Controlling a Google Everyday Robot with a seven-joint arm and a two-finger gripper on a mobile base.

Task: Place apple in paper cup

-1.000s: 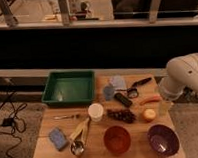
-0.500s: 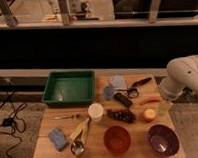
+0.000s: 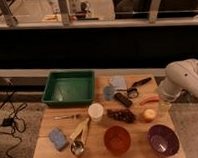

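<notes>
Wooden tabletop [image 3: 46,149] carrying an assortment of kitchen items, seen from the front. The apple [image 3: 149,114], yellow-orange, rests on the tabletop at right of centre, between the dark bunch of grapes [image 3: 122,115] on its left and the gripper [image 3: 164,109] on its right. The paper cup [image 3: 95,112], white and upright, stands near the middle of the tabletop, on the far side of the grapes from the apple and just in front of the green tray [image 3: 68,87]. The white arm [image 3: 185,80] enters from the right, and its gripper hangs downward over the right edge of the tabletop, just beside the apple. The jaws are spread and hold nothing. A thin orange stick [image 3: 149,99] lies just behind the apple. Along the front edge stand an orange-red bowl [image 3: 117,139] and a purple bowl [image 3: 163,139]. At front left lie a blue sponge [image 3: 58,138] and a metal measuring cup [image 3: 77,147].
</notes>
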